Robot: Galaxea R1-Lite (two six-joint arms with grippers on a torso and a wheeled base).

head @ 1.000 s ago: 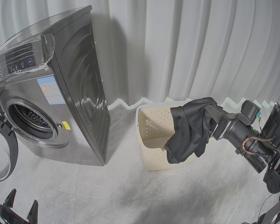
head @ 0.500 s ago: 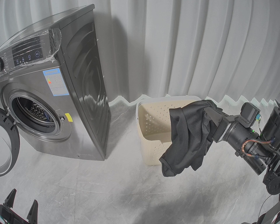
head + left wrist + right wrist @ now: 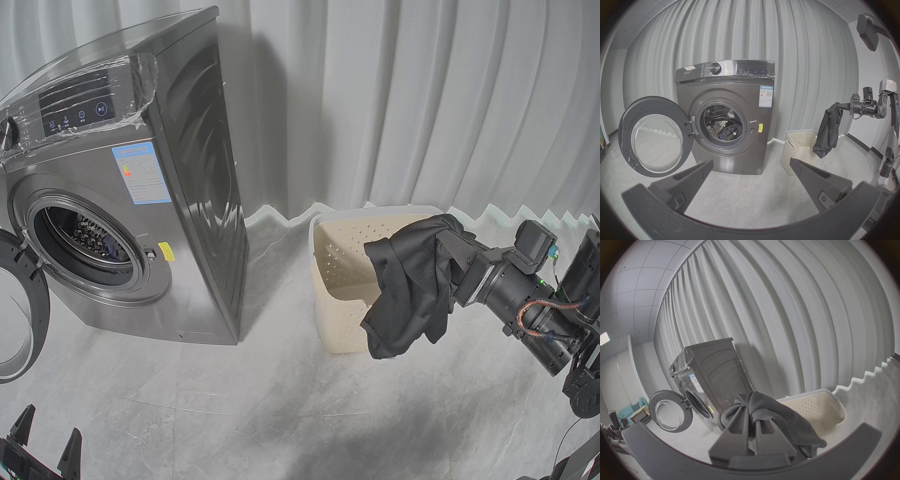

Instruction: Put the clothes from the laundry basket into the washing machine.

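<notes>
The right pincer (image 3: 752, 418) is clamped on a dark garment (image 3: 409, 281), its two fingers pressed close together with the cloth bunched over their tips; the garment hangs down from that grip in loose folds, held up off the floor (image 3: 250, 387); in the head view its lower end falls across the near right corner of the cream laundry basket (image 3: 340, 256), and in the left wrist view the hem dangles beside the basket's right side, below the rim; whether it touches the basket wall I cannot tell. The basket stands upright on the floor, just in front of the pale curtain (image 3: 406, 94) and to the right of the washing machine (image 3: 187, 156), with a gap of bare floor between the two. The machine is grey, with clear plastic film (image 3: 81, 106) wrapped over its control panel; its round door (image 3: 628, 125) is swung wide open to the machine's left, and the drum opening (image 3: 87, 247) is uncovered; the left wrist view shows dark clothes (image 3: 731, 131) already lying inside the drum. The left pincer (image 3: 51, 425) sits low at the near left edge of the head view, well apart from the basket and the garment; its fingers are spread wide with nothing between them, pointed toward the machine's front.
</notes>
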